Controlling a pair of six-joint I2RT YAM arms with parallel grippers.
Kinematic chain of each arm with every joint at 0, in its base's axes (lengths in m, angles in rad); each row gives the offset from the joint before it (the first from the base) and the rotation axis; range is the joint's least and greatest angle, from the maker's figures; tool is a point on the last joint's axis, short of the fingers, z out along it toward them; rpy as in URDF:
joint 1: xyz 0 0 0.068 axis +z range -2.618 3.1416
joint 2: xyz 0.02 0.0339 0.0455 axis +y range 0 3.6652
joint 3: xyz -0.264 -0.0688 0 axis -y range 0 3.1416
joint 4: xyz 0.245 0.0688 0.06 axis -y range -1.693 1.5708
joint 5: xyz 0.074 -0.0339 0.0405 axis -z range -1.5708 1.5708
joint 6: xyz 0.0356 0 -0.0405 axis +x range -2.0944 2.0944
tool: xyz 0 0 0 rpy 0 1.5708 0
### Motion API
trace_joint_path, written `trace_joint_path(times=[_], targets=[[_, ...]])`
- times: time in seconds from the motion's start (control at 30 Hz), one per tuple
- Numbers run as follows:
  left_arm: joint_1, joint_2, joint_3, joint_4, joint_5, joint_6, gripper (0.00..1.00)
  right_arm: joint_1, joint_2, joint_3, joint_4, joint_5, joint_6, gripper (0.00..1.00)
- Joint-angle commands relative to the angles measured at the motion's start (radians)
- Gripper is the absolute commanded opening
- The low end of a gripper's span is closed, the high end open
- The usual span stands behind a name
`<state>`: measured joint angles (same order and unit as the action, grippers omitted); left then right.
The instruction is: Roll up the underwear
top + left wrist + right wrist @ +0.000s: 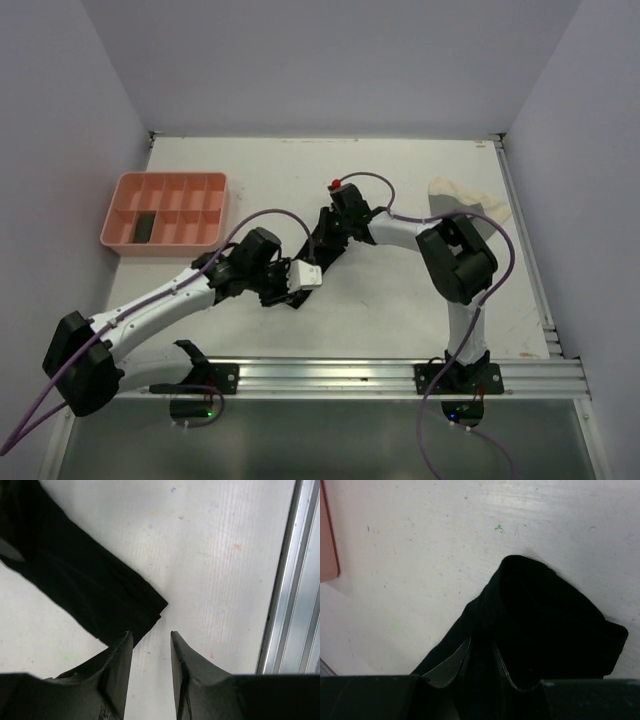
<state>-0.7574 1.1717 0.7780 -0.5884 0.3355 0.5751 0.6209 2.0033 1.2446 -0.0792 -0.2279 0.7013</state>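
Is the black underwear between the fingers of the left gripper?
No, the left gripper is open with only bare table in its gap, and the black underwear lies just ahead of it.

Robotics lab test cell: bare white table (pixel 400 310) boxed by plain walls (pixel 60 150), aluminium rail (pixel 295 605) ran along table edge near left gripper (pixel 150 637), arm bases bolted there.
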Motion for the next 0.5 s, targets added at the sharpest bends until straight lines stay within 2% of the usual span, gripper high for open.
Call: trace_joint_path(times=[0.0, 0.03, 0.07, 0.2, 0.27, 0.33, 0.37, 0.47], targets=[[0.110, -0.040, 0.058, 0.076, 0.087, -0.142, 0.36, -0.003, -0.055, 0.061, 0.015, -0.039, -0.082, 0.25], [0.166, -0.034, 0.078, 0.081, 0.129, -0.168, 0.35, -0.003, -0.076, 0.064, 0.003, -0.028, -0.088, 0.26], [0.275, -0.021, 0.086, 0.091, 0.190, -0.219, 0.34, -0.003, -0.107, 0.061, -0.010, 0.002, -0.088, 0.27], [0.464, 0.015, 0.101, 0.163, 0.223, -0.342, 0.35, 0.000, -0.283, 0.027, -0.097, 0.071, -0.004, 0.27], [0.497, 0.051, 0.110, 0.197, 0.170, -0.386, 0.37, 0.038, -0.339, -0.022, -0.111, 0.094, 0.077, 0.26], [0.495, 0.080, 0.109, 0.238, 0.117, -0.435, 0.38, 0.091, -0.389, -0.037, -0.178, 0.192, 0.125, 0.30], [0.495, 0.088, 0.107, 0.271, 0.082, -0.455, 0.39, 0.117, -0.393, -0.045, -0.201, 0.211, 0.183, 0.37], [0.497, 0.095, 0.087, 0.344, 0.019, -0.498, 0.47, 0.213, -0.364, -0.057, -0.235, 0.225, 0.309, 0.45]])
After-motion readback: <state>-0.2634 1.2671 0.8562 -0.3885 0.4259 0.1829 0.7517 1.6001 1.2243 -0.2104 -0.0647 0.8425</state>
